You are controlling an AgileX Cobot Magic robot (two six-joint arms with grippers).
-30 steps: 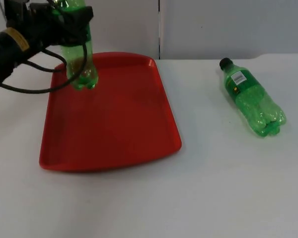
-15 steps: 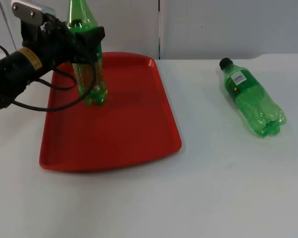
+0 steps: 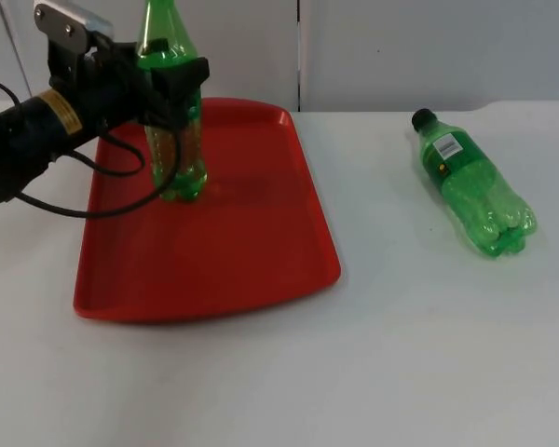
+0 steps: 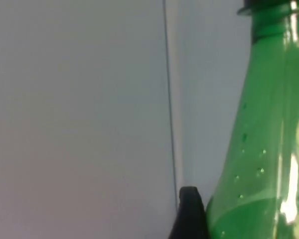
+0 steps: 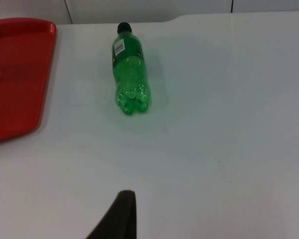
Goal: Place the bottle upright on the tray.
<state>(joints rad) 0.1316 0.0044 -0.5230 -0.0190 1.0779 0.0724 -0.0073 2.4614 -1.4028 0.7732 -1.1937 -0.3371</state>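
Observation:
A green plastic bottle point(image 3: 175, 140) stands upright on the red tray point(image 3: 233, 242), near the tray's back left part. My left gripper point(image 3: 174, 88) is shut on its upper body, coming in from the left. In the left wrist view the bottle's green neck point(image 4: 269, 124) rises beside a black fingertip point(image 4: 189, 214), with the grey wall behind. A second green bottle point(image 3: 470, 183) with a black cap lies on its side on the white table to the right; the right wrist view shows that lying bottle point(image 5: 128, 68) and the tray's edge point(image 5: 20, 74).
The grey partition wall point(image 3: 401, 47) closes the table at the back. White table top point(image 3: 354, 372) stretches in front of the tray and around the lying bottle.
My left gripper has carried the bottle rightward and down, from hanging tilted over the tray's back left edge to standing upright on the tray. The lying bottle stayed put.

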